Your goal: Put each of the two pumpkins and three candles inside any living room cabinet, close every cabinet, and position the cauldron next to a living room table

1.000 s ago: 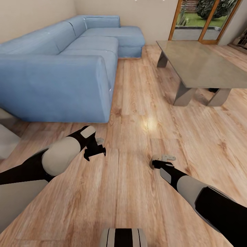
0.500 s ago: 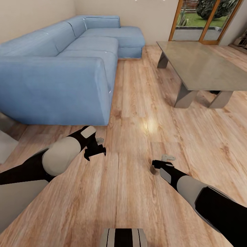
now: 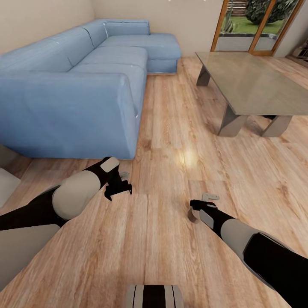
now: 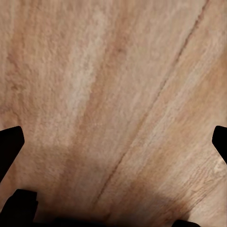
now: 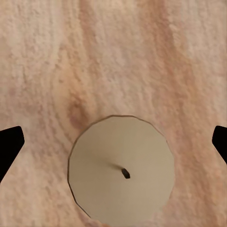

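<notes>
The whole room has slid a little since a second ago, so the robot is rolling. The right pincer [image 3: 201, 204] now hangs right over a candle [image 5: 122, 171] standing on the wooden floor [image 3: 171, 239], in front of the coffee table. Its jaws are wide apart and touch nothing, ready to drop down and grab, I think. The left pincer [image 3: 118, 185] is open too, empty over the floor.

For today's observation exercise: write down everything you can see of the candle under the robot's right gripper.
The candle is a stubby grey-beige cylinder, seen from above as a faceted round top with a small dark wick near its middle. It looks matte and waxy, unlit, and stands upright on the wooden floor. The right gripper hangs over it with its fingers spread wide, not touching it.
</notes>
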{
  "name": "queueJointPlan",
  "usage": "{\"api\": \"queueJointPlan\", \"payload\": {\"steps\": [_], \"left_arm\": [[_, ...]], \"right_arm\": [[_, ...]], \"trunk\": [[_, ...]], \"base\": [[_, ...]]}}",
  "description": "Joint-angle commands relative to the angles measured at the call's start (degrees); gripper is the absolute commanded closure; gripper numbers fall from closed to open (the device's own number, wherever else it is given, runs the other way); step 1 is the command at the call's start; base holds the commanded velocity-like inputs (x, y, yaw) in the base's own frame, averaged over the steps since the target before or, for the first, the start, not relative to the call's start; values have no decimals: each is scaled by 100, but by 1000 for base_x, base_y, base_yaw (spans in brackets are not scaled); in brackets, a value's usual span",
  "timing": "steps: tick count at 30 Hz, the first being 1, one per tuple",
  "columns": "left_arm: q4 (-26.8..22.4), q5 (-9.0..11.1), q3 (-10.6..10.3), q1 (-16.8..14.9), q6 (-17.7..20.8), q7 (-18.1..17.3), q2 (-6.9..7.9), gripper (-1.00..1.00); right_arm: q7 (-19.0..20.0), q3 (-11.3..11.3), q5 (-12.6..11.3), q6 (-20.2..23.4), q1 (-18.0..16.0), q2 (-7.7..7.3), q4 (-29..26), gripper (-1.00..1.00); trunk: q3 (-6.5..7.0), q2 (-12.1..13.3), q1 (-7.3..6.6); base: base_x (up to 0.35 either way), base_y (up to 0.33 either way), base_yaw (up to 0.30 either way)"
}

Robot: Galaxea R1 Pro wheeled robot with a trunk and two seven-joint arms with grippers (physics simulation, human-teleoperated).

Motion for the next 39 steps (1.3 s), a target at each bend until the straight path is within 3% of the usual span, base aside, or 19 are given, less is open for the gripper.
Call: {"api": "queueJointPlan", "payload": {"steps": [1,5,11,18,23,39], "left_arm": [[-11,52,10,1,10,59,-2,-100],[-11,50,10,3,11,61,1,-100],[-11,47,9,3,4,59,-8,-100],[-11,48,9,3,3,66,-11,-100],[-11,42,9,3,3,62,-19,-100],[-11,54,9,3,3,59,-2,-100]], "right_arm": [[-29,47,-57,-6,-1,-4,-11,-100],[-29,51,-57,-1,-1,-5,-11,-100],[-38,47,-57,3,-1,-8,-2,-100],[-70,50,-66,28,-1,-9,23,-100],[-65,47,-72,29,7,-11,32,-100],[-31,63,-66,21,68,6,24,-100]], "trunk": [[-4,-1,-1],[-4,-1,-1],[-137,-9,15],[-137,-9,15],[-247,-16,28],[-247,-16,28]], "base": [[11,0,0],[5,0,0],[1,0,0],[0,0,0],[0,0,0],[0,0,0]]}}
